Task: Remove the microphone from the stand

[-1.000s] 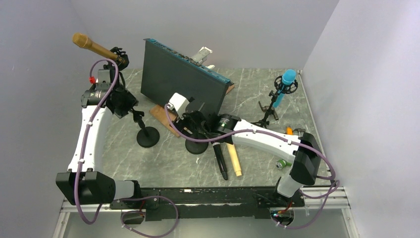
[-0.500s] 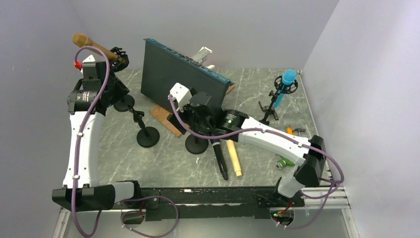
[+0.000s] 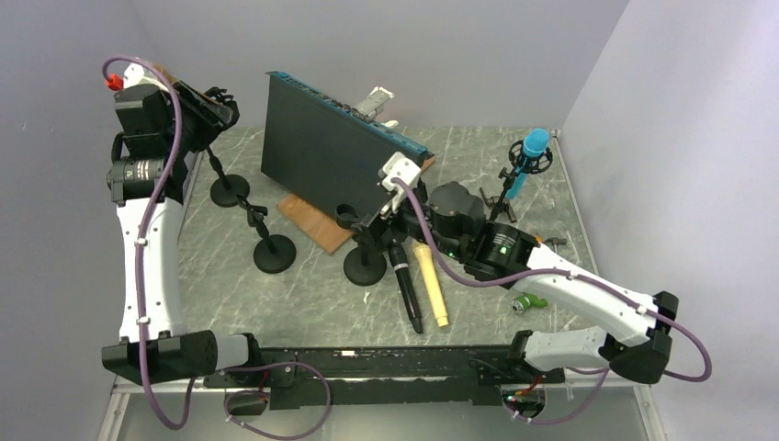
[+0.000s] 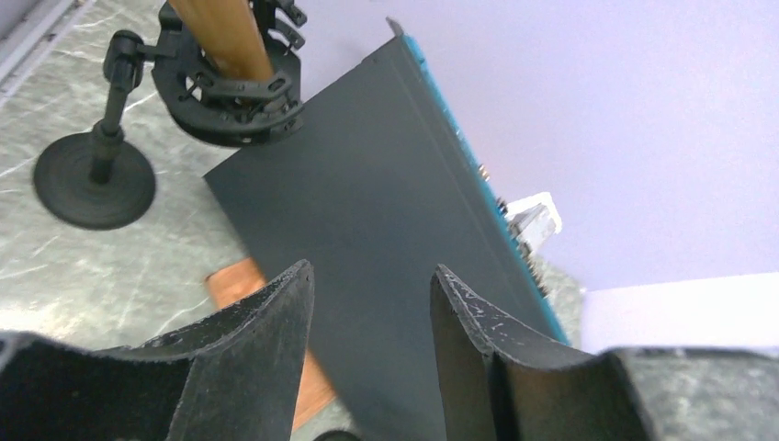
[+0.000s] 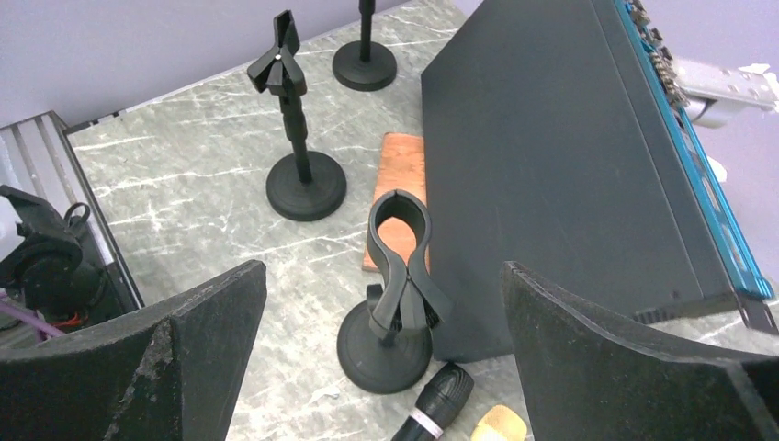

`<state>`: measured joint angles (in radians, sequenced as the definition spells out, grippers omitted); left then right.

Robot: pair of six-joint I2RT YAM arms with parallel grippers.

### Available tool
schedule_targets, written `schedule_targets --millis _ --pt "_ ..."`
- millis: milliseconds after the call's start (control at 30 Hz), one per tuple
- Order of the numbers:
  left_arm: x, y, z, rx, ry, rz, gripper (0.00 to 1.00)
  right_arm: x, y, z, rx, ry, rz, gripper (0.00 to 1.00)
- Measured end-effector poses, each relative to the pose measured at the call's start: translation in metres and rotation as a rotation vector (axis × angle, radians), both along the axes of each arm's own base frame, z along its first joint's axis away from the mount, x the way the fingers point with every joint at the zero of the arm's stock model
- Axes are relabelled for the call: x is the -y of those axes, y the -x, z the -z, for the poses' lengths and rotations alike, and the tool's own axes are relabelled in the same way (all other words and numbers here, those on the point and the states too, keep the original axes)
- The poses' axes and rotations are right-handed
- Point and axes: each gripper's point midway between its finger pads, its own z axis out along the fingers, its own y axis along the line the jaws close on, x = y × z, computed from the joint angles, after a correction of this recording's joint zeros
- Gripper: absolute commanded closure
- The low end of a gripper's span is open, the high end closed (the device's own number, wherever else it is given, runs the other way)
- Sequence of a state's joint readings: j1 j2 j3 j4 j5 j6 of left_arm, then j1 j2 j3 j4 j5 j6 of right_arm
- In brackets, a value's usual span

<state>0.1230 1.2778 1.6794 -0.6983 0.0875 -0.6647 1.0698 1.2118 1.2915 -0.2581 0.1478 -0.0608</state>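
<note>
A gold microphone [image 4: 225,32] sits tilted in a black shock mount [image 4: 234,78] on a short stand with a round base [image 4: 92,179] at the back left. In the top view my left arm hides most of it. My left gripper [image 3: 197,103] is open and empty, raised just short of the mount; its gap [image 4: 372,276] shows only the black box behind. My right gripper [image 3: 372,220] is open wide and empty, hovering [image 5: 386,303] above an empty clip stand [image 5: 400,276]. A blue microphone [image 3: 531,147] stands in a tripod stand at the back right.
A large black box with a blue edge [image 3: 340,152] leans on a wooden board [image 3: 308,220] mid-table. A black microphone [image 3: 407,294] and a beige one [image 3: 430,289] lie loose in front. Another empty stand [image 3: 274,253] stands to the left. A small green object [image 3: 525,301] lies on the right.
My left arm has risen and swung back-left up to the gold microphone's mount. My right arm has risen above the clip stand.
</note>
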Motion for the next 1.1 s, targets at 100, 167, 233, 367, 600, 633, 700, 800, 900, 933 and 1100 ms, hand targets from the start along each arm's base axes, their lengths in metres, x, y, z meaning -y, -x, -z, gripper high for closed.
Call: schedule_targets --millis 100,167,233,367,600,633,700,800,900,933,1100 --pt "-0.006 -0.013 -0.005 0.033 0.060 -0.012 0.47 0.012 0.003 0.002 -0.005 -0.014 0.012 0.00" --pt "-0.011 -0.019 -0.004 0.037 0.075 -0.037 0.46 0.017 0.004 0.005 -0.009 -0.016 0.019 0.00" --pt "-0.019 -0.025 -0.001 0.033 0.076 -0.082 0.44 0.022 0.004 0.008 -0.012 -0.016 0.026 0.00" --pt "-0.043 -0.035 0.010 0.073 0.040 -0.199 0.45 0.030 0.004 0.006 -0.007 -0.024 0.036 0.00" --pt "-0.087 -0.047 0.032 0.108 -0.044 -0.413 0.45 0.038 0.001 0.001 0.003 -0.039 0.055 0.00" --pt "-0.091 -0.051 0.029 0.125 -0.056 -0.422 0.45 0.039 0.001 0.001 0.002 -0.039 0.056 0.00" --pt "-0.098 -0.064 0.022 0.175 -0.089 -0.428 0.44 0.040 0.001 0.003 0.001 -0.038 0.057 0.00" --pt "-0.108 -0.084 0.020 0.235 -0.122 -0.426 0.45 0.042 0.002 0.006 -0.001 -0.034 0.057 0.00" --pt "-0.113 -0.100 0.029 0.251 -0.150 -0.414 0.46 0.042 0.002 0.006 0.000 -0.033 0.055 0.00" --pt "-0.115 -0.105 0.032 0.252 -0.159 -0.412 0.46 0.042 0.002 0.006 0.001 -0.033 0.054 0.00" --pt "-0.118 -0.122 0.036 0.282 -0.190 -0.405 0.43 0.041 0.003 0.006 0.002 -0.032 0.044 0.00"
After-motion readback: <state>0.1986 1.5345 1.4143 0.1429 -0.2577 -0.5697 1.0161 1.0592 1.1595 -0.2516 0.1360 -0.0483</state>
